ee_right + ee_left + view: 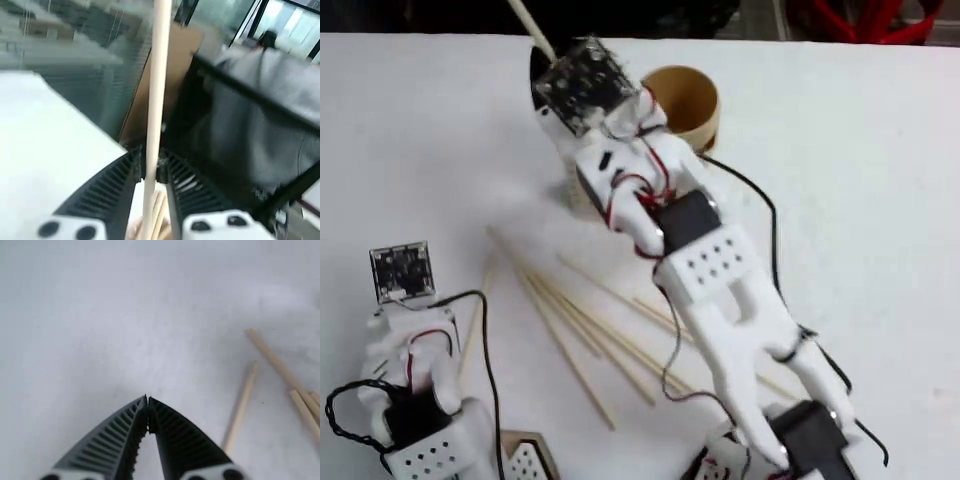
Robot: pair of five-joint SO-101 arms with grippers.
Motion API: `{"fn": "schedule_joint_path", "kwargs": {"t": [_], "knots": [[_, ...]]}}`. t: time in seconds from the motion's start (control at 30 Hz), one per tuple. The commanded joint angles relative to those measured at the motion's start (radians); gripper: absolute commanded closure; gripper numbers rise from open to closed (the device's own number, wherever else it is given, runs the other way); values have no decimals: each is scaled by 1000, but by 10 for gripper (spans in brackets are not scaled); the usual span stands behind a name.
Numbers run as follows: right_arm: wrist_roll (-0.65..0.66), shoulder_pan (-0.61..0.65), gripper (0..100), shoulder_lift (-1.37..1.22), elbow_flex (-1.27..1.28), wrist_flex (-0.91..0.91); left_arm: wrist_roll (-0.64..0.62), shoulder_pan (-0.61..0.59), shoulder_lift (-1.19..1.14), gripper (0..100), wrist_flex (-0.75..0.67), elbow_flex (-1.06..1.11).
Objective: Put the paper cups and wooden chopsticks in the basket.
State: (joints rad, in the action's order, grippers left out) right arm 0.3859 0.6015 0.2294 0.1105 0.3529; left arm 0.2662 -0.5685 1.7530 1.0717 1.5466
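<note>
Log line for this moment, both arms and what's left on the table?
right gripper: shut on chopstick, near cup | left gripper: shut, empty, over table | loose chopsticks: lying on table

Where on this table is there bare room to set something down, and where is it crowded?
Bare table lies at the far left, between the far edge and the left arm, and again right of the paper cup and black cable. The middle is crowded: loose chopsticks fan out beside the right arm.
</note>
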Motion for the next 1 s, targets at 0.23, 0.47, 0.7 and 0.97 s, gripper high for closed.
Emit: {"fn": "schedule_joint_path", "kwargs": {"t": [0.23, 0.47, 0.7, 0.97], "knots": [[-192, -114, 974, -154, -38, 28, 12, -2, 13, 977, -11, -3], [-196, -107, 880, -157, -46, 133, 12, -2, 13, 977, -11, -2], [-190, -107, 908, 1, -44, 334, 12, -2, 13, 977, -11, -2], [-187, -114, 921, 196, -44, 673, 12, -2, 13, 977, -11, -2]]}}
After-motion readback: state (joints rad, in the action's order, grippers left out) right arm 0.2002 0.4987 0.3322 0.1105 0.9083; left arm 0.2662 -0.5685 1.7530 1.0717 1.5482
